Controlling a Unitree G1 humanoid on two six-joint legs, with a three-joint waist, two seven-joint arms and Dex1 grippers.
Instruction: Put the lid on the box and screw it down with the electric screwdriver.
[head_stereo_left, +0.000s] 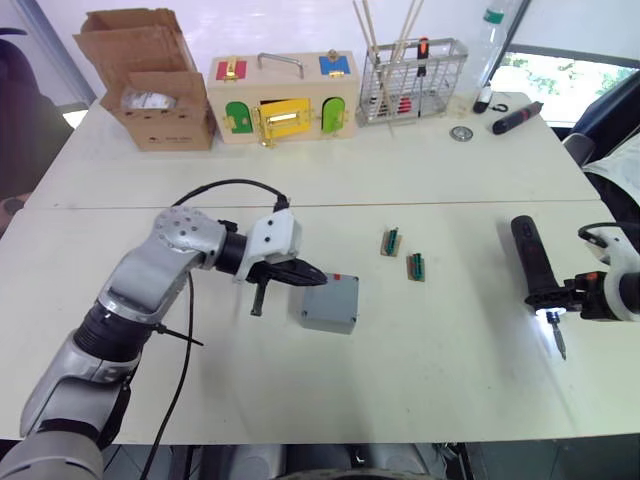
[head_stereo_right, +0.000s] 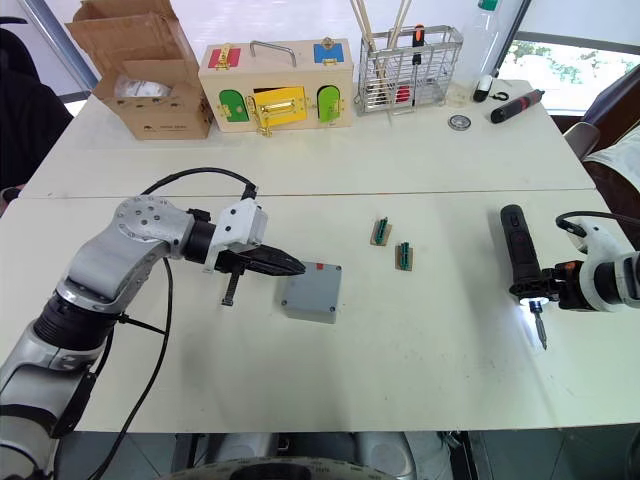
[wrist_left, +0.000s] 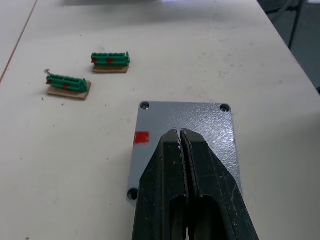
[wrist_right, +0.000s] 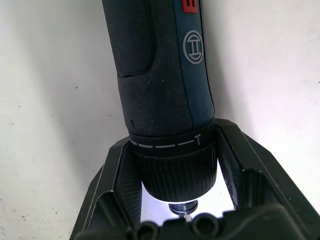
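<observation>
Where two white panels meet in a seam, the worktop (head_stereo_left: 420, 330) carries the box (head_stereo_left: 331, 303) near centre, lid (wrist_left: 210, 125) already on. The left claw (head_stereo_left: 312, 277), pinched together, rests over it. At 3 o'clock the right claw (wrist_right: 172, 200) opens around the electric screwdriver (head_stereo_left: 535, 270), long axis 12-to-6, lit bit toward 6

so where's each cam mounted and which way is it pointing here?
Left eye, right eye: head stereo pair, looking forward and down over the white table; both arms show.
Left wrist: on the left arm, looking along the left gripper, fingers shut, over the box with its lid on.
Right wrist: on the right arm, looking along the right gripper, opening around the electric screwdriver.
Shared: the box and screwdriver also show in the head views.
</observation>
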